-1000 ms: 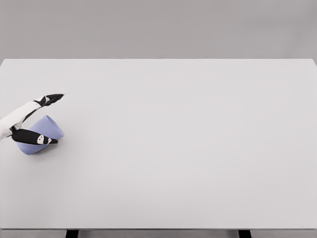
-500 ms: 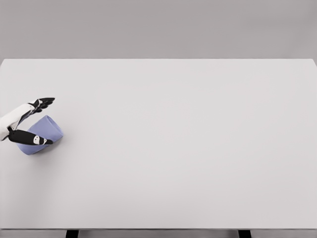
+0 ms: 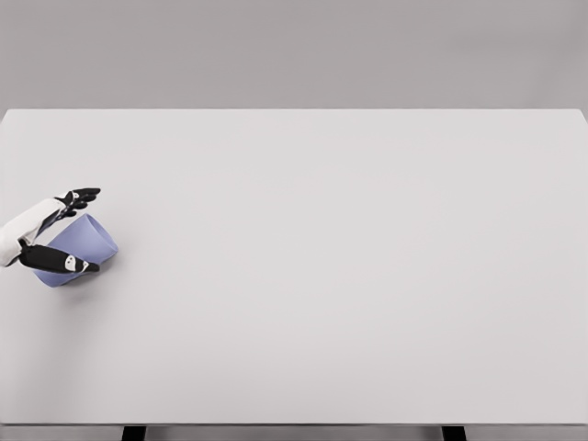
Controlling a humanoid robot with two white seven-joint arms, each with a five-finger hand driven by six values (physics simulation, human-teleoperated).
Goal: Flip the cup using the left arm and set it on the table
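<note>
Reaching around the tilted cup at the table's left edge
The left hand [image 3: 50, 234] has its fingers [image 3: 81, 195] and thumb open around the blue cup [image 3: 84, 243], which leans on the white table [image 3: 349, 276].

The left hand [image 3: 41, 237] hides part of the cup [image 3: 84, 241]; its arm runs off-frame.

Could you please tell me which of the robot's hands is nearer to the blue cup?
The left hand: it comes in from the left edge and its fingers bracket the tilted blue cup near the table edge. The right hand is out of view.
</note>
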